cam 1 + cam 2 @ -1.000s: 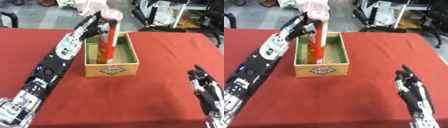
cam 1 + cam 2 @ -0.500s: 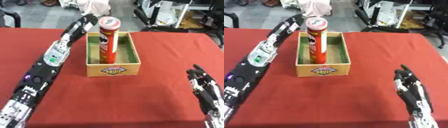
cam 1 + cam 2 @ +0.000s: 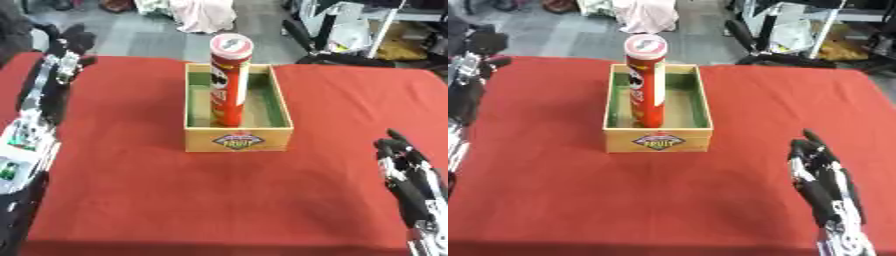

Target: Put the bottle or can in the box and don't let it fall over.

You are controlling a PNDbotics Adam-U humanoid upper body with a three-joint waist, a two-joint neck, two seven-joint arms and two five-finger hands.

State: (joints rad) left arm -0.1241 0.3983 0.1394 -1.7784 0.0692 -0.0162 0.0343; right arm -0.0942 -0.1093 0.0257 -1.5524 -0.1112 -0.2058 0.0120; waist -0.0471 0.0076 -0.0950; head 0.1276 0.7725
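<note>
Left eye view: I see the tall red crisp can (image 3: 230,80) standing upright inside the wooden box (image 3: 237,140), set toward the box's left wall, its base on the tan floor and its white-and-red lid well above the rim. Nothing touches it. The box sits on the red surface (image 3: 157,200), its front face bearing a small diamond label. My left hand (image 3: 72,46) shows at the upper left, near the surface's far edge and well apart from the box; its dark fingers look open, holding nothing, though the outline is blurred. The silver-and-black left arm (image 3: 31,125) runs down the view's left side. My right hand (image 3: 404,167) rests at the lower right corner, fingers slightly bent and close together, holding nothing, well apart from the box.

Right eye view: the same can stands upright in the box, again nearer the left wall than the right. The right hand shows more fully here, fingers slightly bent and close together. The left hand sits at the upper left edge, partly cut off by the frame. Beyond the surface, a pale cloth (image 3: 646,15) hangs over something on the grey floor.
</note>
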